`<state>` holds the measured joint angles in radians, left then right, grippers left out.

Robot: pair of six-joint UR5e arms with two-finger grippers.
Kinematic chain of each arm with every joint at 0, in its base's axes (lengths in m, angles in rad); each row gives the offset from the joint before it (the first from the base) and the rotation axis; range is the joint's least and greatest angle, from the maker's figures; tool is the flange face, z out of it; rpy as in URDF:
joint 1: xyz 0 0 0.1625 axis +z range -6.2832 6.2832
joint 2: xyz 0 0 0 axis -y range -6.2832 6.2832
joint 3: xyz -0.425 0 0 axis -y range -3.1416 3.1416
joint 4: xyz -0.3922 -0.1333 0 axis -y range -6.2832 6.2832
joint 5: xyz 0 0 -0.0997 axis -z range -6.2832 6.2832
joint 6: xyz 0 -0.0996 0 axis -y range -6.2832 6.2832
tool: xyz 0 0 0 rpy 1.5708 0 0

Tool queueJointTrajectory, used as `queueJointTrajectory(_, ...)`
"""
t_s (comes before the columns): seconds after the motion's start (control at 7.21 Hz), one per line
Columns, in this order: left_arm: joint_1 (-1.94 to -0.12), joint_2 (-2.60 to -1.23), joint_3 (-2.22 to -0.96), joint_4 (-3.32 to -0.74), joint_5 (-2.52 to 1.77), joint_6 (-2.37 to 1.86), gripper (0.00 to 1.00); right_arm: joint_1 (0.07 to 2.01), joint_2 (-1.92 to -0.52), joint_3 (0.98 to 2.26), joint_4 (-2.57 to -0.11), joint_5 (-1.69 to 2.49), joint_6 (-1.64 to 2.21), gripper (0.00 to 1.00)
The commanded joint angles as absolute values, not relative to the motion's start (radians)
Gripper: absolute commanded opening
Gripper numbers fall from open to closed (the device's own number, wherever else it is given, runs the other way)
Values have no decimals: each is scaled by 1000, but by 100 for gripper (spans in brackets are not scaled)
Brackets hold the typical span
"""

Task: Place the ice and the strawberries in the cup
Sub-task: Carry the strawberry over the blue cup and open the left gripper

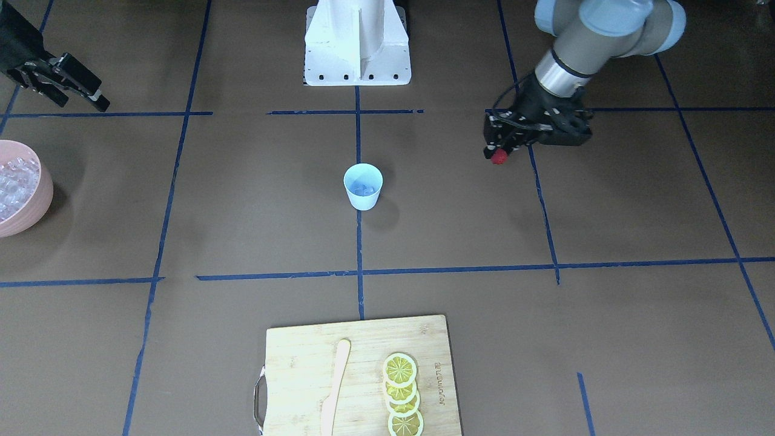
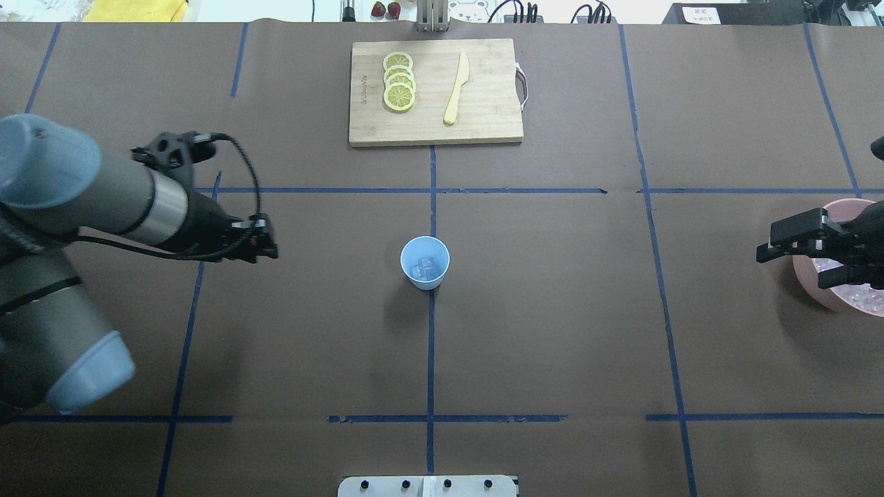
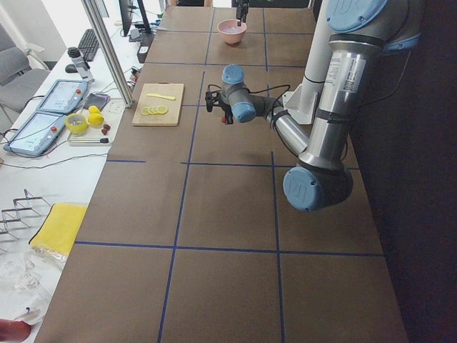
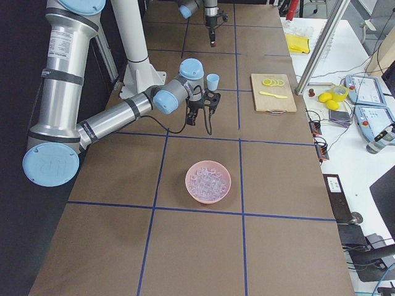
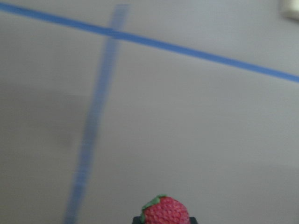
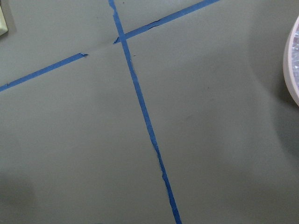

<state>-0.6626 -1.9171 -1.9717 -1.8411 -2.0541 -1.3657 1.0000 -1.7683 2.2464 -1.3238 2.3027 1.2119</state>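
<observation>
The cutting board (image 1: 292, 363) carries engraved lettering too small to read

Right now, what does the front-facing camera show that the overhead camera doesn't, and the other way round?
Only the front-facing view shows the strawberry, red at the tip of the left pincer, which is shut on it; overhead, the pincer hides it. Only the overhead view shows two small red berries beyond the far edge of the table. Both show the cup with ice in it, the pink bowl, the cutting board with lemon slices and a knife, and the open right pincer.
</observation>
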Motion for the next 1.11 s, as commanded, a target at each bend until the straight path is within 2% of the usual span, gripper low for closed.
queueJointTrajectory(0.0,-537,-2208,-1852,-1704,-1908,-1454,0,1012,-1782,2250,-1324,2304,1212,99)
queueJointTrajectory(0.28,-517,-2394,-1627,-1713,-1859,-1495,0,1020,-1802,2269,-1324,2304,1212,99)
queueJointTrajectory(0.69,-503,-2373,-1631,-1735,-1855,-1496,10,1020,-1802,2272,-1324,2306,1212,99)
queueJointTrajectory(0.97,-503,-2355,-1632,-1740,-1855,-1494,36,1019,-1802,2270,-1325,2307,1212,99)
